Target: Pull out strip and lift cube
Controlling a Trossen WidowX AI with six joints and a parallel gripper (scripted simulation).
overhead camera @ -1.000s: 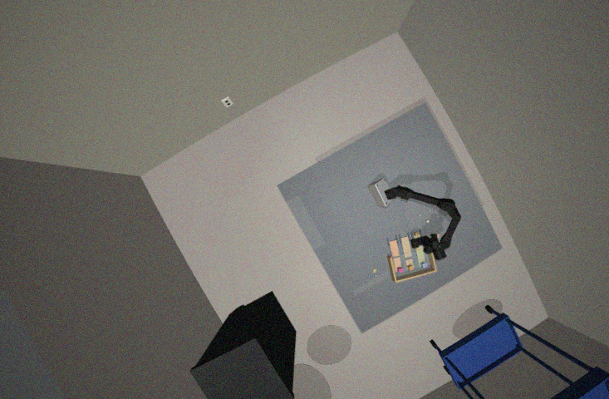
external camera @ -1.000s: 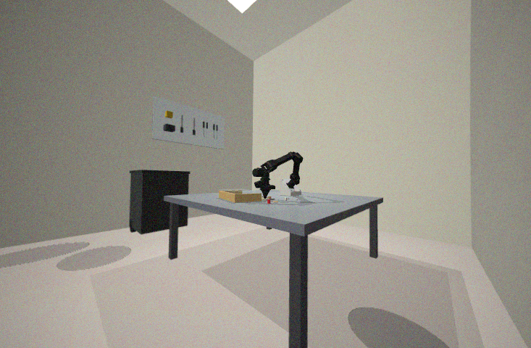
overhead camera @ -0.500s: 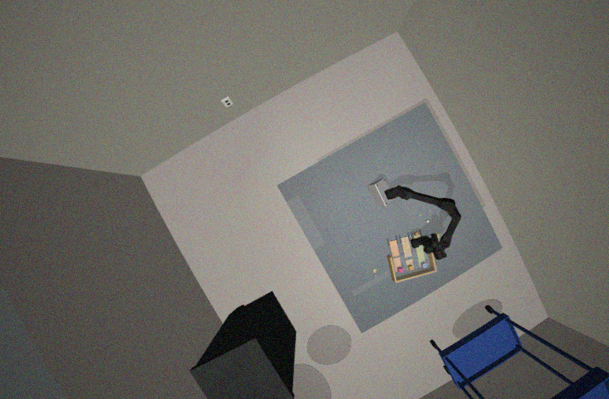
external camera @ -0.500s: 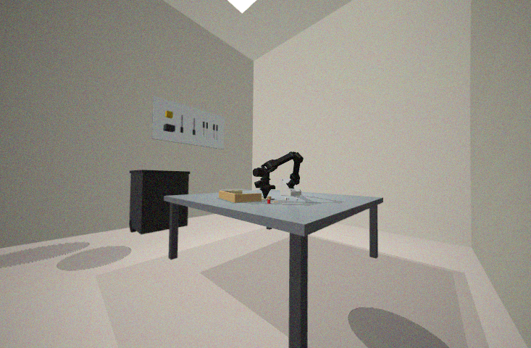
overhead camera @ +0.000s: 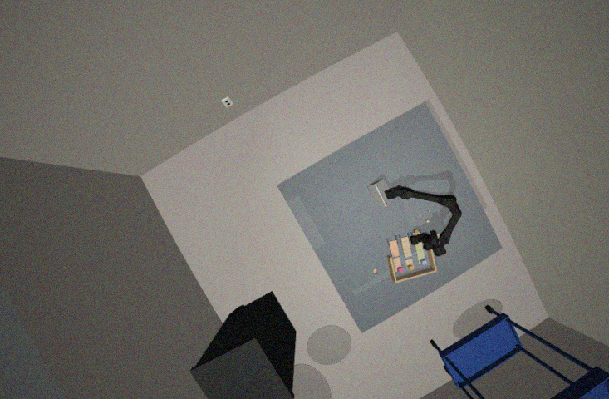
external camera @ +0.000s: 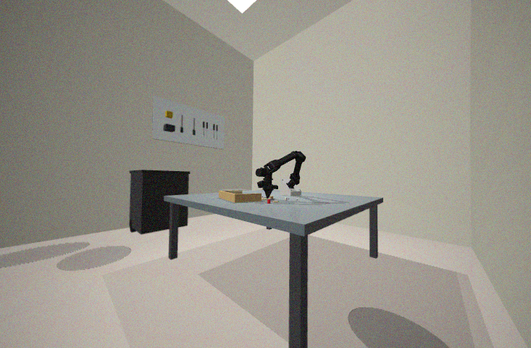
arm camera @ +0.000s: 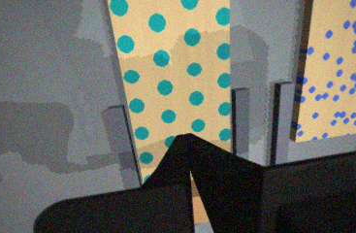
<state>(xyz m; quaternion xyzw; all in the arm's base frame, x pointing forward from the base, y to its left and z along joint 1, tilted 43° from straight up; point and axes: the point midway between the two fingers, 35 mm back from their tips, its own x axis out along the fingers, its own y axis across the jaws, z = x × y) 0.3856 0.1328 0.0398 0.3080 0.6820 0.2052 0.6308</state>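
Matte-black arm (overhead camera: 427,196) (external camera: 282,160); chunky joints; black hand (overhead camera: 414,239) (external camera: 267,196) (arm camera: 183,141), tapered fingers.

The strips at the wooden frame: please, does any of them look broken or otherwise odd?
Yes. In the top view, two strips look broken: the salmon strip and the tan strip each show a gap from a shorter piece inside the wooden frame. The task allows for this.

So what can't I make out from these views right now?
- Label on any cube: too small in the top view.
- Near end of the teal-dotted strip: behind the gripper in the wrist view.
- Far end of that strip: cut off by the wrist view's upper edge.
- Box interior: hidden by its walls, exterior view.
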